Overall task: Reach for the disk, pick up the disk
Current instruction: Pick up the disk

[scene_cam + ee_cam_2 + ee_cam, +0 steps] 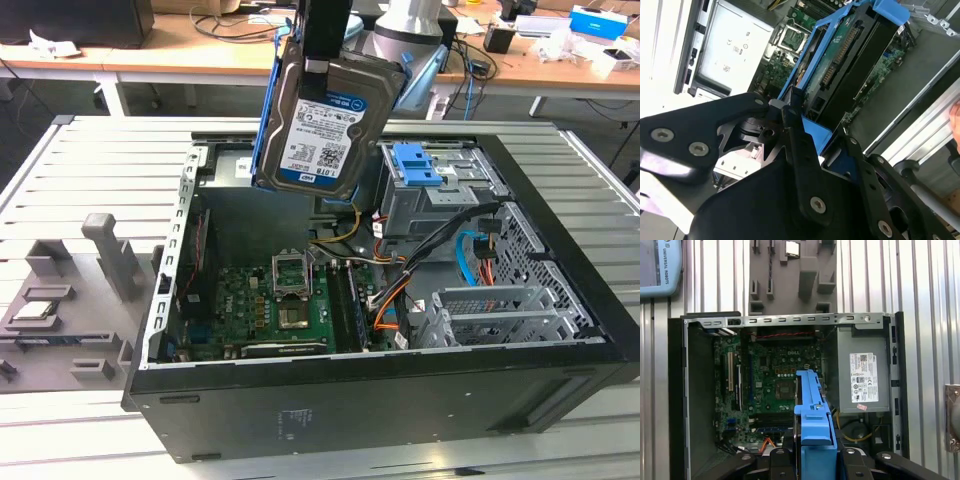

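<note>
Gripping the disk (pixel 318 125) by its edges, hand (pixel 810 132) closed, above the open computer case (pixel 420 390).

Even, bright overhead light; glare whitens the power supply box (pixel 735 50) in the second wrist view, while beside it the hand's (pixel 790 112) near links blur.

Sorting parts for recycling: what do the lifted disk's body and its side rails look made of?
The disk, held in the gripper above the open computer case, seems to have a silver-grey metal body with a dull sheen and a printed label. Its rails look like bright blue moulded plastic, smooth and matte.
</note>
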